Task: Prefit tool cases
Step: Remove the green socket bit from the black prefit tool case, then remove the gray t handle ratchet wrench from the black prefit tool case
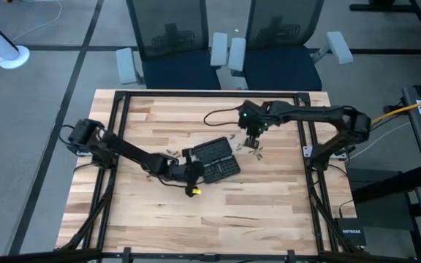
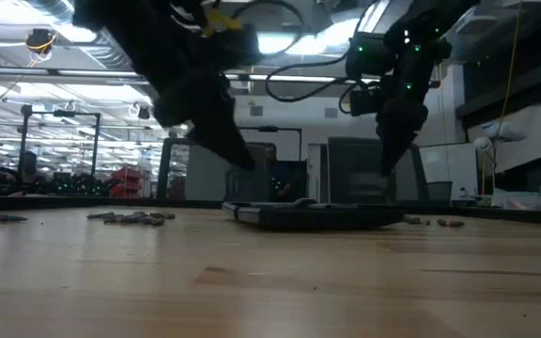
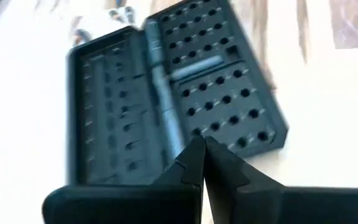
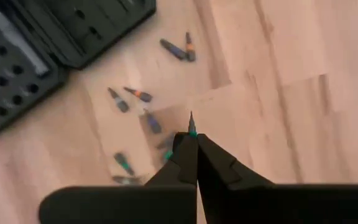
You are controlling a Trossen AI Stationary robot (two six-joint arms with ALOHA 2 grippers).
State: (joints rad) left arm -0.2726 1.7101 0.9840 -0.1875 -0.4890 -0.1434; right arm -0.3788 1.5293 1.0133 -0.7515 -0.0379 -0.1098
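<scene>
Currently the tool case lies opened flat near table centre, long axis diagonal. Left gripper hovers at its edge, fingers together, empty. Right gripper, beside it, is clamped on a bit.

You have two dark, near-black arms built of slim jointed links. The left gripper ends in two matte black fingers tapering to wedge tips, with a yellow mark on the wrist just behind. The right gripper has the same black wedge fingers. Green lights glow on the right wrist housing, and a black cable loops from it.
</scene>
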